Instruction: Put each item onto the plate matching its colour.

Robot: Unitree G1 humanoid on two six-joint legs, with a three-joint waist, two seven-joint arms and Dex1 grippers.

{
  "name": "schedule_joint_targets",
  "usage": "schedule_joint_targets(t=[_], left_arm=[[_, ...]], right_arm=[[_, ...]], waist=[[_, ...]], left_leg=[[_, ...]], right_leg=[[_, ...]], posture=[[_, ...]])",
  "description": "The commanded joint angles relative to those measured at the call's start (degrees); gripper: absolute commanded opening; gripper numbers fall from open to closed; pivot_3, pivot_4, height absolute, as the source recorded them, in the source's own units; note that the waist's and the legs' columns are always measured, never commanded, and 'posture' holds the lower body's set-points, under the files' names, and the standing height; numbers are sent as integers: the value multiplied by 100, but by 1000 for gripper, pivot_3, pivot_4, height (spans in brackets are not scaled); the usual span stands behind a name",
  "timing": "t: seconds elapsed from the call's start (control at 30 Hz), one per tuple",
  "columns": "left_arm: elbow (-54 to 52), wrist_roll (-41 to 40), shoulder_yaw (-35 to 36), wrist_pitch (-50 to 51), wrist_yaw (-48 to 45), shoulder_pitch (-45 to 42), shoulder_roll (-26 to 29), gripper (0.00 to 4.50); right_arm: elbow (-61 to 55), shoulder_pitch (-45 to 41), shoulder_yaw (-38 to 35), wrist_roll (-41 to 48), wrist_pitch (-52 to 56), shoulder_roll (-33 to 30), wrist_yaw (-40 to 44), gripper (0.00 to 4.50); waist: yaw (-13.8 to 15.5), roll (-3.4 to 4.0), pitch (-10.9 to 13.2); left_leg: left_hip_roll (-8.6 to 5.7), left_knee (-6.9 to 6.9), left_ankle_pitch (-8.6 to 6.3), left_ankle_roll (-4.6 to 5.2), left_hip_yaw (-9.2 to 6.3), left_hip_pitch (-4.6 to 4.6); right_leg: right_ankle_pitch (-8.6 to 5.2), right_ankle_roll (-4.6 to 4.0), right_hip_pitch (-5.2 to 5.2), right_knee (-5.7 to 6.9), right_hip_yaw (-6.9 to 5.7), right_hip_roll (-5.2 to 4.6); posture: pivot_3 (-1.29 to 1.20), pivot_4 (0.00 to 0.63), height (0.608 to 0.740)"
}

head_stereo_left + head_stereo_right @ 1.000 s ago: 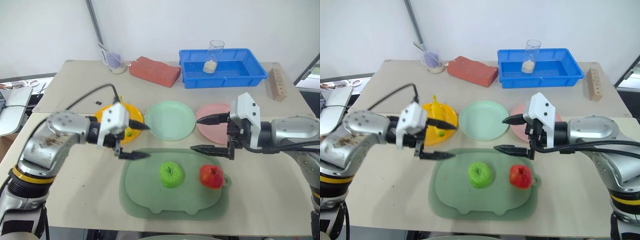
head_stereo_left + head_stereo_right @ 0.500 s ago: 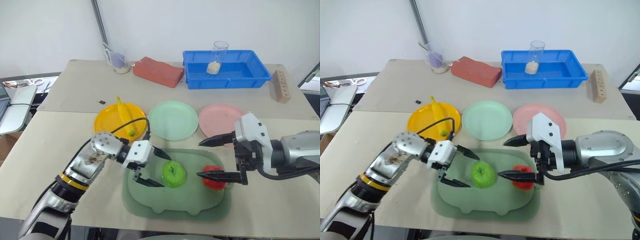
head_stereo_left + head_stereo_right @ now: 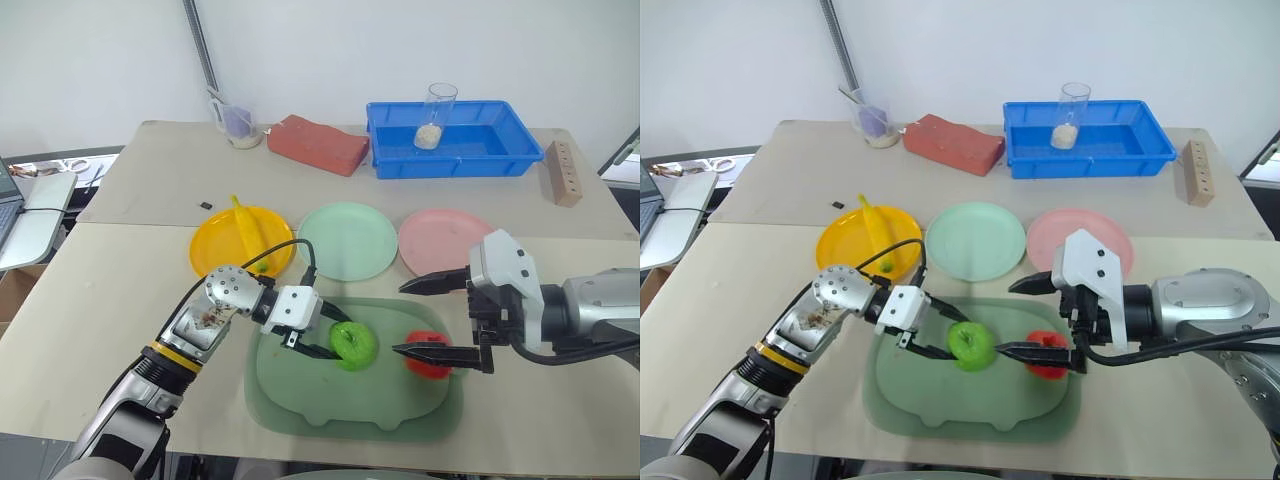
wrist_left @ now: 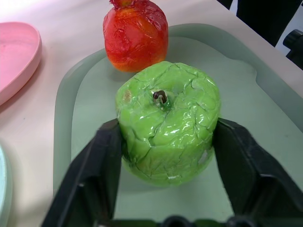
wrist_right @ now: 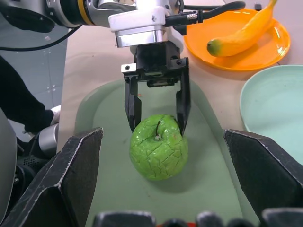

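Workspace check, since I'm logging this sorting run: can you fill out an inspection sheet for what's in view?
Surface: beige table, dull-green tray on it.
Job's things: banana on yellow plate; green apple and red apple on tray; mint plate and pink plate bare.
Clutter: blue bin holding a glass, red brick, cup, wooden block.
Grippers: left claw closed on green apple; right claw open.
Cables: black cable along left arm.
Surroundings: white wall.

red apple (image 3: 426,354): front partly hidden behind the right gripper (image 3: 418,318)'s lower finger
green apple (image 4: 168,121): flanks covered by the left gripper (image 4: 168,142)'s fingers
glass (image 3: 434,115) in the blue bin: contents too small to tell
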Motion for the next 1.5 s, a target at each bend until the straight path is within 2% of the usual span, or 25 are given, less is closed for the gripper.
schedule_joint_targets(t=[0.03, 0.13, 0.2, 0.47, 0.63, 0.7, 0.77, 0.8, 0.93, 1.1, 1.3, 1.4, 1.5], left_arm=[[-48, -198, 388, 313, -104, -242, 310, 2246], [245, -325, 668, 480, -110, -491, 462, 2246], [868, -258, 920, 530, 164, -929, 383, 2246], [3608, 503, 1212, -106, 1771, -2317, -682, 2246], [4519, 602, 1363, -404, 2127, -2670, -1117, 2246], [4696, 586, 1435, -486, 2123, -2751, -1193, 3244], [4757, 520, 1513, -503, 2018, -2806, -1222, 3951], [4751, 483, 1555, -491, 1949, -2824, -1221, 4484], [4472, 288, 1759, -311, 1559, -2821, -1111, 4484], [3399, 11, 1859, 38, 863, -2514, -623, 4484], [605, -682, 1582, 938, -191, -1241, 183, 4484], [-606, -962, 1418, 950, -542, -343, 525, 4484], [-1546, -1255, 1375, 1115, -561, 139, 681, 4484]], right_arm=[[-40, -26, -225, 19, -80, -106, -27, 4500], [63, -13, -316, -43, -105, -116, -53, 4500], [314, -184, -277, -348, -277, 46, -322, 4500], [921, -1310, 507, -1295, -271, 900, -1504, 4500], [945, -1369, 622, -1481, -221, 1019, -1591, 4500], [938, -1324, 590, -1508, -205, 1015, -1585, 4500], [929, -1261, 522, -1510, -194, 988, -1552, 4500], [925, -1219, 484, -1507, -195, 964, -1528, 4500], [929, -891, 247, -1450, -242, 744, -1265, 4500], [744, -10, -301, -1129, -335, 75, -158, 4500], [307, 1505, -800, -1029, -513, -439, 1083, 4500], [366, 1747, -490, -1430, -812, -330, 986, 4500], [430, 1922, -231, -1814, -1085, -323, 989, 4500]], waist=[[-12, -1, 1], [-22, -1, 1], [-16, -1, 1], [1, -1, 0], [-4, 3, -2], [-1, 2, -2], [-1, 2, -2], [0, 3, -2], [10, 5, -3], [0, 8, -4], [-26, 16, -8], [-62, 21, -12], [-35, 15, -8]], left_leg=[[0, 0, 0, 0, 0, 0], [1, -2, 0, 0, 0, 2], [1, -2, 0, 0, -1, 3], [-5, 3, 0, 1, -3, -15], [-4, 4, 0, 3, -7, -38], [-4, 4, 1, 4, -11, -37], [-4, 5, 1, 3, -10, -37], [-4, 6, 1, 3, -11, -36], [-4, 6, 1, 3, -10, -36], [-4, 4, 1, 3, -10, -35], [1, 1, 1, 2, -9, -13], [3, 3, 0, 2, -8, -1], [4, 8, 0, 1, -10, 0]], right_leg=[[-1, 1, -1, 2, 0, 0], [-2, 3, -2, 4, 0, 1], [-10, 16, -3, 4, -1, 2], [-14, 30, -6, 5, -3, 2], [1, 9, -12, 24, -1, 11], [1, 10, -13, 27, -3, 14], [-3, 18, -12, 29, -2, 13], [-7, 26, -10, 29, -2, 13], [-6, 26, -6, 27, -2, 13], [-5, 24, -4, 26, -2, 13], [-5, 23, 13, 26, -2, 16], [-7, 26, 22, 24, 2, 15], [-10, 30, 15, 24, 0, 14]], posture=[[0, 150, 740], [0, 150, 740], [0, 150, 740], [0, 150, 740], [0, 150, 740], [0, 150, 740], [0, 150, 740], [0, 150, 740], [0, 150, 740], [0, 150, 740], [0, 150, 740], [0, 150, 740], [0, 150, 740]])
